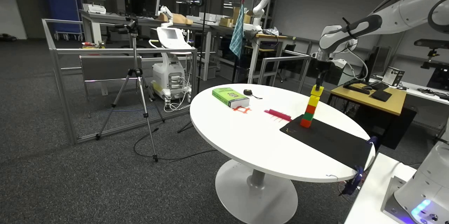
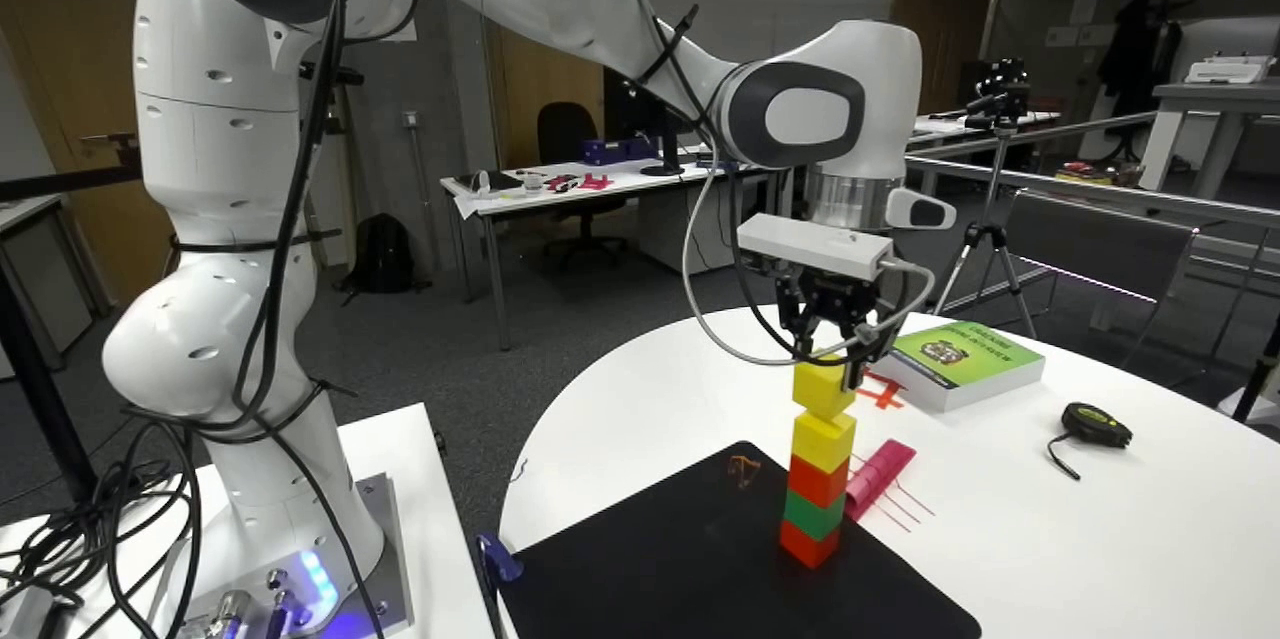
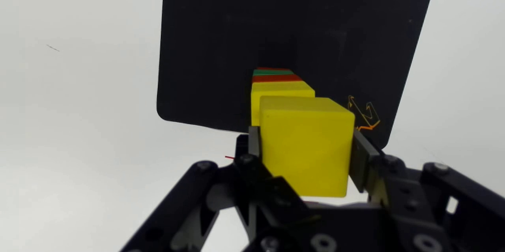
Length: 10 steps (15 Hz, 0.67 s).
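My gripper [image 3: 307, 141] is closed around a yellow cube [image 3: 307, 153], with a pad against each of two opposite sides. In both exterior views this cube sits at the top of a column, slightly tilted and offset from the second yellow cube [image 2: 823, 441] beneath it. Whether the two touch is hard to tell. Below come a red cube [image 2: 817, 482], a green cube [image 2: 812, 516] and a red-orange cube [image 2: 808, 545] standing on the black mat [image 2: 650, 559]. From the wrist camera, the held cube hides much of the lower column.
On the round white table [image 1: 224, 126] lie a green book [image 1: 229, 96], a black tape measure [image 2: 1095, 425] and a pink strip [image 2: 880, 477] beside the mat. Red tape [image 1: 242, 109] marks the tabletop near the book. Blue clamps [image 1: 354, 181] grip the mat's edge by the robot base.
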Tool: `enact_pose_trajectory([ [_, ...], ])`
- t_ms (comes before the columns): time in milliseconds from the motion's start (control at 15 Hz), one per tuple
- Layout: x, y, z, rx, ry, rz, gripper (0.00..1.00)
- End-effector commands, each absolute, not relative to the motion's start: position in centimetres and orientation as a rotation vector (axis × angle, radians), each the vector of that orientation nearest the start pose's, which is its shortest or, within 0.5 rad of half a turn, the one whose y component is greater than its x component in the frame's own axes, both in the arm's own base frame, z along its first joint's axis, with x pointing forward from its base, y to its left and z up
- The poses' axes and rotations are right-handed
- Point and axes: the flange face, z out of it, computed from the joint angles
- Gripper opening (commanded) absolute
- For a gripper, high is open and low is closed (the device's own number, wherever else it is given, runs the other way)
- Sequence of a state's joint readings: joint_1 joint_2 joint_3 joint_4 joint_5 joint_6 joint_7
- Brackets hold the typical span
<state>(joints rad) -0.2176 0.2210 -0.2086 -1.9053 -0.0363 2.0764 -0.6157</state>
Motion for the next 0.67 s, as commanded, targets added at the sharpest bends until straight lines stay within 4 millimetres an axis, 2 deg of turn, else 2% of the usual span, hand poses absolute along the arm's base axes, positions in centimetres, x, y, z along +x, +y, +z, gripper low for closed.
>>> enact_pose_trajectory([
  [0, 55.54, -25.46, 38.61, -3.153, -0.385, 0.157, 0.3],
  [600, 55.51, -25.79, 38.23, -3.162, -0.402, 0.145, 0.3],
])
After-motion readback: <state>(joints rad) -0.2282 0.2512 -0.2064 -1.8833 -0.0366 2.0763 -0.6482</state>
